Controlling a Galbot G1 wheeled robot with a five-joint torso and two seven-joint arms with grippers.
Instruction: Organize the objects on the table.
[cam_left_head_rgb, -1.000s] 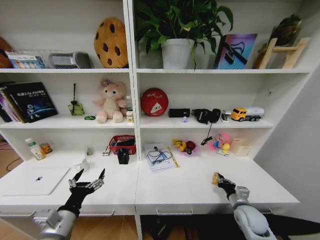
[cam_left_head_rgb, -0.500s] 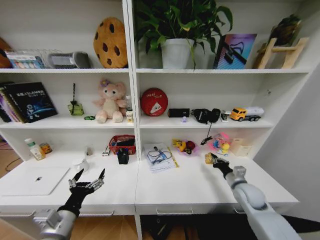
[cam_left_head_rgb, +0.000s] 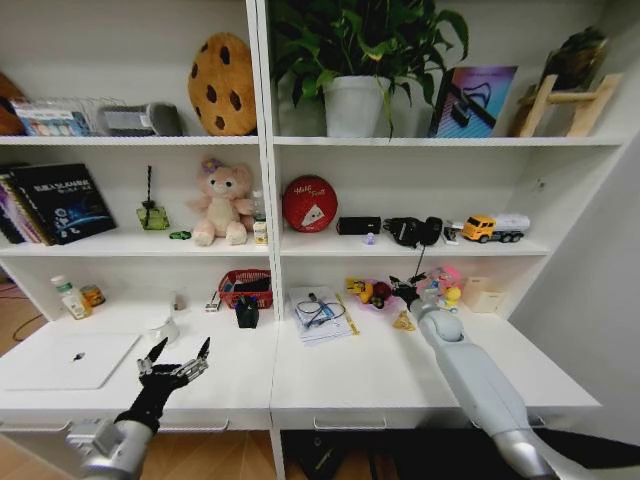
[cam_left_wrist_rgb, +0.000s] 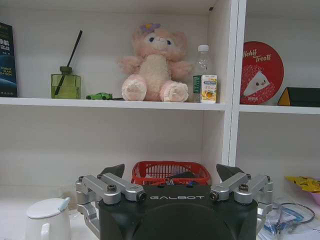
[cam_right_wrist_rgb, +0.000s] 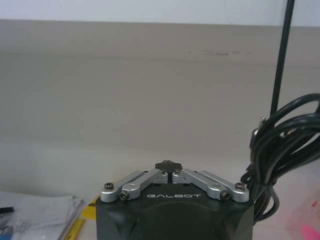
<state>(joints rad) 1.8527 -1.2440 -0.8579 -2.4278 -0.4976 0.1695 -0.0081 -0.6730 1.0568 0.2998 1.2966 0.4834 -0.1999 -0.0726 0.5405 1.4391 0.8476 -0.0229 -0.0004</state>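
My left gripper (cam_left_head_rgb: 176, 360) (cam_left_wrist_rgb: 170, 172) hovers open over the front left of the white table (cam_left_head_rgb: 390, 380), nothing between its fingers. The silver laptop (cam_left_head_rgb: 68, 360) lies to its left, and the white cup (cam_left_head_rgb: 164, 328) (cam_left_wrist_rgb: 45, 220) stands just behind it. My right arm reaches to the back of the table; its gripper (cam_left_head_rgb: 406, 293) (cam_right_wrist_rgb: 169, 166) is shut, tips touching, with nothing seen between them. The flat yellowish piece (cam_left_head_rgb: 403, 322) sits on the table beside its wrist. A green-labelled bottle (cam_left_head_rgb: 68, 298) stands at the far left. The tiny green car (cam_left_head_rgb: 180, 236) (cam_left_wrist_rgb: 102, 96) is on the shelf.
A red basket (cam_left_head_rgb: 245, 288) (cam_left_wrist_rgb: 170, 172), a small black object (cam_left_head_rgb: 247, 312), a stack of papers (cam_left_head_rgb: 320, 312) and a pink bowl of toys (cam_left_head_rgb: 372, 293) line the table's back. A black cable (cam_right_wrist_rgb: 280, 145) hangs close to the right gripper. The shelf overhangs it.
My right arm has stretched from the table's front right to its back, near the pink bowl. The yellowish piece travelled with it and now lies beside the wrist. The left arm is unmoved.
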